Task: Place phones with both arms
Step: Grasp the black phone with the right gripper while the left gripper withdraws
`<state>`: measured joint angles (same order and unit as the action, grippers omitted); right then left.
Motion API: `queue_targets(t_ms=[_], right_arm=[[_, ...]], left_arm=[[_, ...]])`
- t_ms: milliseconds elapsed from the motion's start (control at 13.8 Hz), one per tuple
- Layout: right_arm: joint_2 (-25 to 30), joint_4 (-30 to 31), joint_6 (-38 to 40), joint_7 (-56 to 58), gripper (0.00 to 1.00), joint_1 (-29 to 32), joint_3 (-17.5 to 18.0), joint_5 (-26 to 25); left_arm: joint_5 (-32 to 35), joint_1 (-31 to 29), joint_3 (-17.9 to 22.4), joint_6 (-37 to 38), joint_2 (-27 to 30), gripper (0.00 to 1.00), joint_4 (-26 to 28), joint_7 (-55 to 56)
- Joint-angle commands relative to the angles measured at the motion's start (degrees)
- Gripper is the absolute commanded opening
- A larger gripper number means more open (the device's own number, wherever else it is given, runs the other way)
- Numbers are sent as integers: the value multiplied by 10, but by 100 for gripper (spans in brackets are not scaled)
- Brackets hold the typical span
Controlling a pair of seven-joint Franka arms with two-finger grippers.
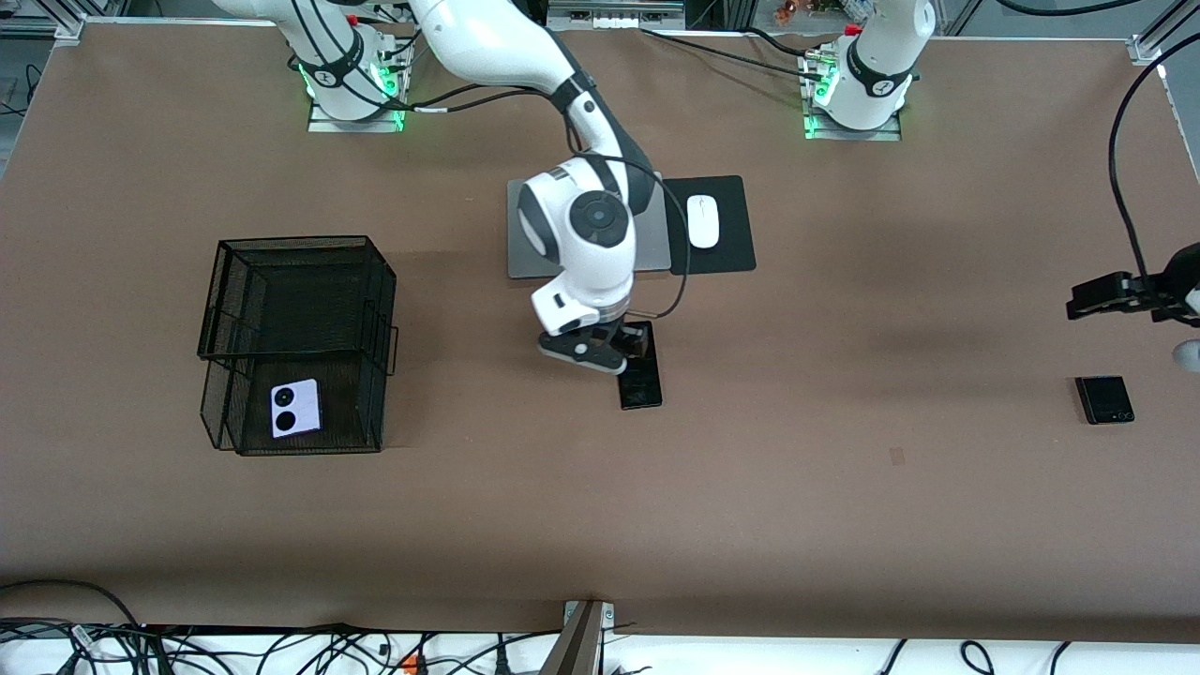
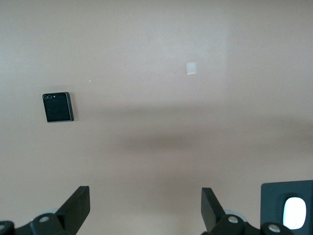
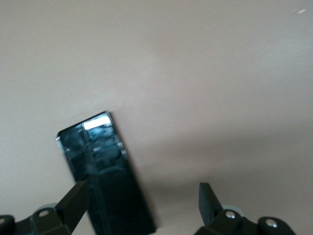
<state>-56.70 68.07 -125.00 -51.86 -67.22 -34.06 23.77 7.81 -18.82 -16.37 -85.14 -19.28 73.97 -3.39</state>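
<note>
The long black phone [image 1: 642, 386] lies flat mid-table, nearer the front camera than the laptop. My right gripper [image 1: 626, 354] hangs low over the phone's laptop-side end, open. In the right wrist view this phone [image 3: 105, 171] lies between the jaws, close to one finger [image 3: 76, 198], untouched. The small black phone [image 1: 1104, 399] lies toward the left arm's end of the table. My left gripper [image 1: 1089, 300] hangs high above the table beside it, open and empty [image 2: 145, 208], with that phone [image 2: 58, 107] well apart. The lilac-white phone [image 1: 296, 409] lies in the black mesh basket [image 1: 300, 258].
A grey laptop [image 1: 525, 258] sits partly under the right arm. Beside it a white mouse [image 1: 702, 220] rests on a black pad [image 1: 733, 248]. A small piece of tape [image 1: 897, 456] marks the brown table. Cables run along the table's near edge.
</note>
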Motion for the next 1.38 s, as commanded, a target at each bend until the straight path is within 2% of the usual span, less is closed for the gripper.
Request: queue_targets(t_ms=[0,218,581,871,1089,1161,1234,1306], right_arm=[[-26,-20,-25,-17,100,-22,-8,-10],[-48,-20,-63,-7,100,-38,-7,-11],[-77,-13,-125,24,100,-41,0,-40],[-83,-13,-137,28,100,-41,2,-40],[-86,-12,-138,26,99,-36,19,-41],[-88,-12,-138,26,96,-36,19,-41],[-89,-12,-138,27,88,-36,19,-41],[-88,-12,-138,30,72,-36,19,-41]], left_arm=[[-3,-10,-1,-23,-18,100,13,-15],[-3,-39,-2,-24,-22,100,18,-19],[-3,-38,-2,-25,-22,100,17,-29],[-3,-38,-2,-24,-22,100,17,-30],[-3,-34,-2,-24,-22,100,17,-29],[-3,-34,-2,-24,-22,100,17,-29],[-3,-35,-2,-24,-22,100,17,-29],[-3,-35,-2,-24,-22,100,17,-29]])
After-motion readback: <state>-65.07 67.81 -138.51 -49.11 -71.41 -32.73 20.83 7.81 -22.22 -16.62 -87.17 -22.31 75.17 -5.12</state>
